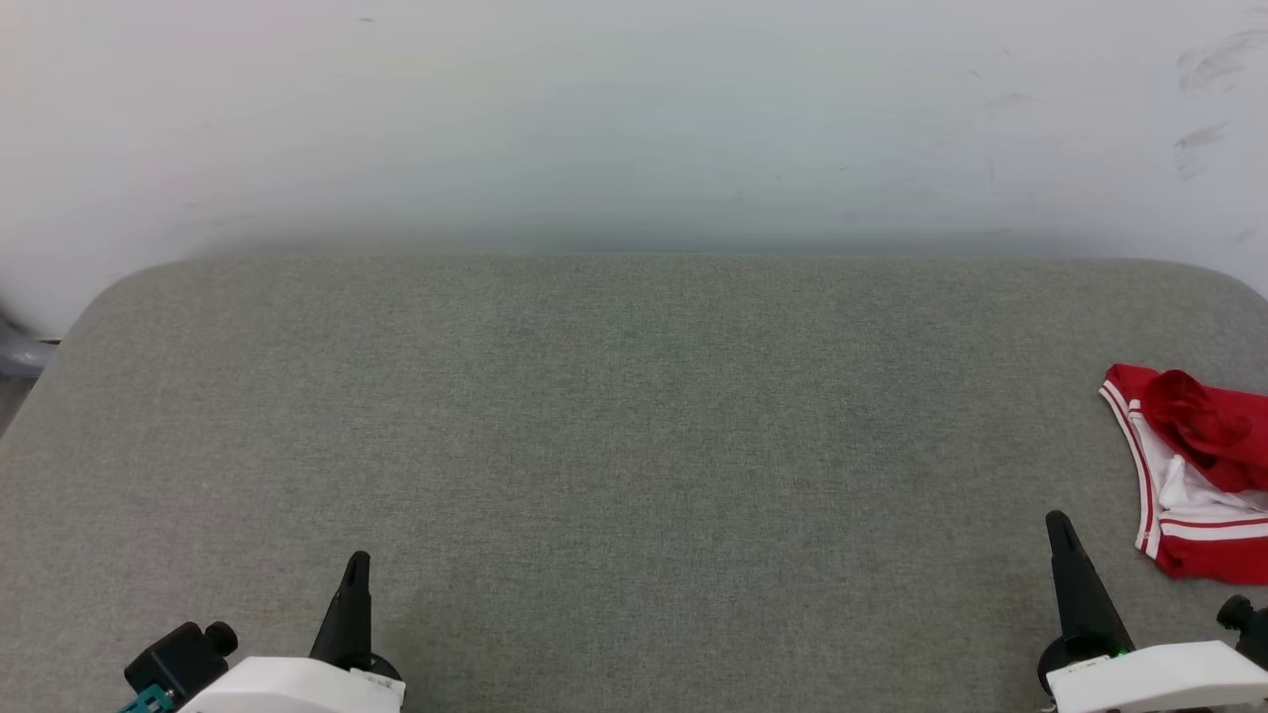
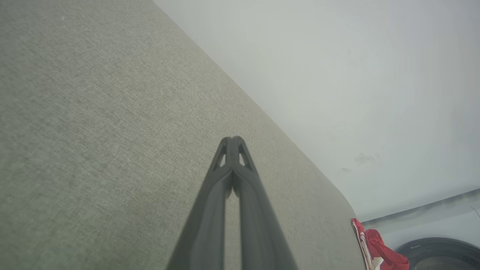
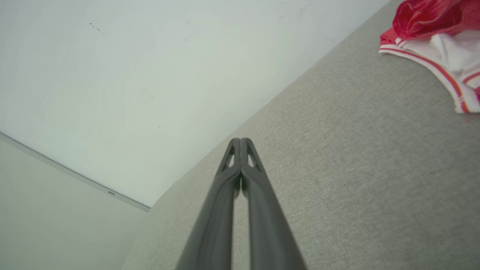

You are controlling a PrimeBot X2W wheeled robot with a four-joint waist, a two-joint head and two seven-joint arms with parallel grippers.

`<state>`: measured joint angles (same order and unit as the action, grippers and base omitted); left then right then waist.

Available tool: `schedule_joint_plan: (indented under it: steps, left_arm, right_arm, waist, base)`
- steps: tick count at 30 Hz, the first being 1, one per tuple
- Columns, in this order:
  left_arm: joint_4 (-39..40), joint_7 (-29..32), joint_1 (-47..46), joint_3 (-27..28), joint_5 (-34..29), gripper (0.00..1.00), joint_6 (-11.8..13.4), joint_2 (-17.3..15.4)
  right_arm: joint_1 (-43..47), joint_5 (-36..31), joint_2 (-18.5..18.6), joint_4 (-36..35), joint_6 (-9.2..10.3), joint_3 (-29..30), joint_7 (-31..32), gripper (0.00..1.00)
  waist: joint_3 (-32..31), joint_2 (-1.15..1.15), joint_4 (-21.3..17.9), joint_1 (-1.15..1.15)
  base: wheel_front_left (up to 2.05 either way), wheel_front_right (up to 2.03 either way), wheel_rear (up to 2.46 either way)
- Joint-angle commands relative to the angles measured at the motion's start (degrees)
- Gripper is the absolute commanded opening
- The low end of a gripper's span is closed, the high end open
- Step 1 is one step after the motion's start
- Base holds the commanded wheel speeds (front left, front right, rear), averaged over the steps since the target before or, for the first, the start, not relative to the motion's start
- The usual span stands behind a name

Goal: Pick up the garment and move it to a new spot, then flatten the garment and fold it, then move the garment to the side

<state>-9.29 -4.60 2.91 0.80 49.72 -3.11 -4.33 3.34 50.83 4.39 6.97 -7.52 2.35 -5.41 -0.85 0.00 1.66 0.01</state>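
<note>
"Two things: where's the garment [image 1: 1194, 465], and what're the fingers [image 2: 206, 217] doing?"

"Bunched at the right edge of my surface [image 1: 634, 416], so either awaiting pickup or sloppily set aside. Left gripper [image 1: 357, 566], right gripper [image 1: 1058, 525]: fingers pressed together, empty."

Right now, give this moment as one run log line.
garment: crumpled, right edge of grey surface, not yet picked up | left gripper: shut, empty | right gripper: shut, empty, apart from garment
</note>
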Motion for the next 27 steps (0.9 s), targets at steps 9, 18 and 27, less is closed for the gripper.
schedule_joint_plan:
  steps: [9, 18, 27]
  left_arm:
    - [-0.38, 1.94, -2.79, 1.1, 7.7, 0.0, -0.97, 0.21]
    - [-1.24, 3.75, -4.16, 1.98, 14.92, 0.0, -1.72, 0.35]
    - [-1.92, 5.06, -5.22, 2.62, 20.26, 0.0, -2.22, 0.46]
  right_arm:
    - [-2.7, 7.86, 0.56, 0.8, 0.02, 0.24, 1.74, 0.0]
    - [-4.17, 15.16, 0.57, 2.0, 0.02, 0.5, 3.4, 0.0]
    - [-5.29, 20.59, 0.52, 2.96, 0.02, 0.74, 4.65, 0.0]
  waist:
    - [0.12, 0.0, -0.2, -0.01]
    - [0.27, 0.0, -0.43, -0.01]
    - [0.39, 0.0, -0.62, -0.01]
  base:
    - [0.0, 0.0, 0.0]
    - [0.0, 0.0, 0.0]
    - [0.0, 0.0, 0.0]
